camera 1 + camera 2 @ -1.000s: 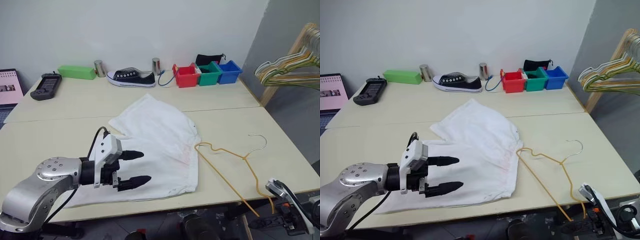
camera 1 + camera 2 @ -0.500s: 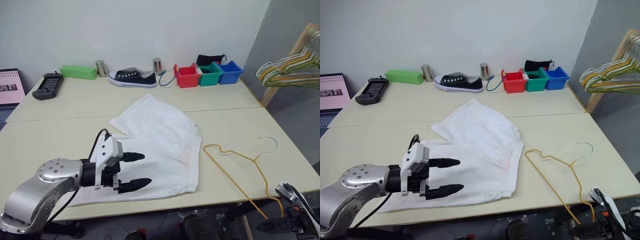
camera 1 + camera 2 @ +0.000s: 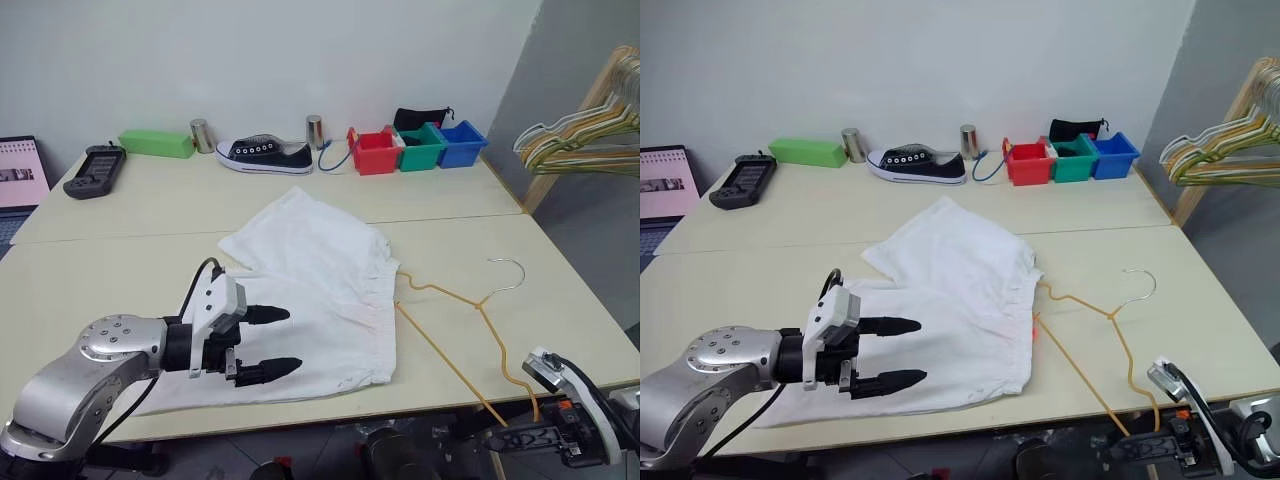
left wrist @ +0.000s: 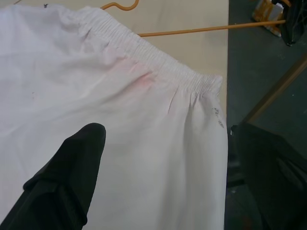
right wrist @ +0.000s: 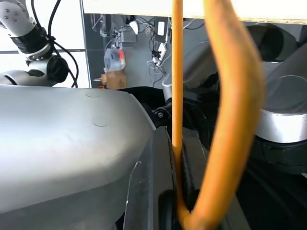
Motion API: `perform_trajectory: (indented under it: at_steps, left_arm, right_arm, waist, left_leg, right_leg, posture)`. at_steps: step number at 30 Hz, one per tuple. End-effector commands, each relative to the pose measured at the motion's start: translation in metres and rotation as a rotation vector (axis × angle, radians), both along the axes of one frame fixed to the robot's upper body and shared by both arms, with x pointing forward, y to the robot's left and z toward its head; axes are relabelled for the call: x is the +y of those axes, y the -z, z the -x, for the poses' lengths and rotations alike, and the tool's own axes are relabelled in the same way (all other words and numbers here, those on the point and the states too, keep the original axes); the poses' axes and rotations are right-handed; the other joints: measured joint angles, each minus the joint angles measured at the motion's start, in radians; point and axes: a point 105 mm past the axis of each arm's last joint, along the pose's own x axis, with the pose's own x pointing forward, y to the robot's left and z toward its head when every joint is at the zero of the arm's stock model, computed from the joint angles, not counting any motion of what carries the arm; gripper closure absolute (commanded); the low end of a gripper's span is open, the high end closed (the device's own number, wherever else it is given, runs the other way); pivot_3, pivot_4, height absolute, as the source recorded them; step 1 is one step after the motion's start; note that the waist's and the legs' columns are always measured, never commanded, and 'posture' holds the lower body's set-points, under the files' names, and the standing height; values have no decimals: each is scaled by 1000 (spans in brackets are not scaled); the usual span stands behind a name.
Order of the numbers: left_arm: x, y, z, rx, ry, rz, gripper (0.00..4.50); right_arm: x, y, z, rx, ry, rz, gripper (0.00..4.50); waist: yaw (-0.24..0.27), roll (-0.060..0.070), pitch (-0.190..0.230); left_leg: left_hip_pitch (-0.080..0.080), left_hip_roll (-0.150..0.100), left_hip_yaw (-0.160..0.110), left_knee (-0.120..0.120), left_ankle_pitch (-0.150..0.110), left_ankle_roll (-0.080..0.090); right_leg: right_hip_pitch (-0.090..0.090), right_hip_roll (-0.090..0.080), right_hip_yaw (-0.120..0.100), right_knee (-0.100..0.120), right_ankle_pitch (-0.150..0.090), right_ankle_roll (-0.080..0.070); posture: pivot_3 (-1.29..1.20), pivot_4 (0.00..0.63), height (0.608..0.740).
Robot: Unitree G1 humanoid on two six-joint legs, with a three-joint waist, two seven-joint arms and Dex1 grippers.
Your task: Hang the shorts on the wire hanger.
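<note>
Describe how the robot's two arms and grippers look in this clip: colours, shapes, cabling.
The left arm is a rounded silver-grey metal shell with small bolts on its round joint cap, a black wrist, a white block and a looping black cable. The left gripper has two tapered black fingers. The right gripper is black too, behind a white-and-black wrist piece with a small orange-red part and black cabling.

no readable text, labels, brands or numbers on anything in view
</note>
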Motion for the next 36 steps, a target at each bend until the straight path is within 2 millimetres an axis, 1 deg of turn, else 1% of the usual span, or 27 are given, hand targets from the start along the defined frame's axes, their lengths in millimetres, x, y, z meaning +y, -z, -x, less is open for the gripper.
perform_trajectory:
  at_steps: [1, 7, 13, 15, 17, 23, 25, 28, 31, 35, 36]
  left_arm:
    - [-2, -4, 0, -36, 13, -6, 41]
    - [0, -4, -2, -51, 11, -20, 41]
    - [-1, -4, -3, -59, 9, -20, 41]
    - [0, -4, -3, -60, 9, -20, 41]
    - [0, -4, -3, -61, 10, -23, 41]
    - [-2, -4, -3, -62, 19, -23, 41]
    - [-3, -4, -3, -64, 22, -22, 41]
    - [-3, -4, -5, -68, 21, -22, 41]
    - [-4, -5, -6, -72, 24, -20, 41]
    - [-5, -5, -7, -76, 28, -19, 41]
    - [-5, -6, -9, -82, 29, -21, 41]
  right_arm:
    - [12, 0, -5, -24, -34, -31, 4500]
    - [27, 12, -19, -52, -55, -19, 4500]
    - [33, 17, -15, -28, -99, -10, 4500]
    - [33, 20, -17, -25, -87, -1, 4500]
    - [32, 23, -30, -43, -36, -1, 4500]
    - [32, 21, -62, -76, 66, -28, 4500]
    - [31, 21, -67, -73, 90, -38, 4500]
    - [30, 21, -70, -66, 107, -41, 4500]
    - [33, 22, -75, -66, 118, -47, 4500]
    - [38, 20, -84, -106, 109, -25, 4500]
    - [38, 17, -90, -141, 107, -11, 4500]
  waist:
    - [0, 0, 0]
    - [0, 0, 1]
    - [6, 1, 2]
    - [9, 1, 2]
    - [12, 1, 2]
    - [16, 2, 3]
    - [18, 3, 3]
    - [24, 3, 2]
    - [25, 4, 2]
    - [23, 4, 2]
    - [23, 4, 2]
  left_leg:
    - [0, 0, 0, 0, 0, 0]
    - [0, 0, 0, 0, 0, 0]
    - [-1, 0, 0, 0, 0, 0]
    - [-3, 0, 0, 0, 0, 0]
    - [-8, 0, 0, 0, 0, 0]
    - [-8, 0, 0, 2, 0, 0]
    - [-9, 0, 0, 2, 0, 1]
    - [-9, 0, 0, 2, 0, 1]
    - [-12, 0, 0, 2, 0, 1]
    - [-12, 0, 0, 2, 0, 1]
    - [-12, 0, 0, 2, 1, 1]
  right_leg:
    - [0, 0, 0, 0, 0, 0]
    - [-1, 0, 0, 0, 0, 0]
    - [-1, 0, 0, 0, 0, 0]
    - [-1, 1, 0, 1, 0, 0]
    - [-3, 1, 0, 1, 1, 1]
    - [-3, 1, 1, 1, 2, 3]
    - [-3, 1, 1, 2, 2, 3]
    - [-3, 1, 1, 2, 2, 3]
    - [-5, 2, 1, 2, 5, 8]
    - [-6, 2, 1, 2, 5, 9]
    - [-6, 2, 1, 2, 5, 9]
  posture:
    - [-252, 81, 740]
    - [-243, 79, 740]
    - [-236, 81, 740]
    - [-236, 80, 740]
    - [-235, 79, 740]
    - [-239, 76, 740]
    - [-240, 74, 740]
    - [-242, 73, 740]
    - [-246, 72, 740]
    - [-247, 67, 740]
    - [-246, 64, 740]
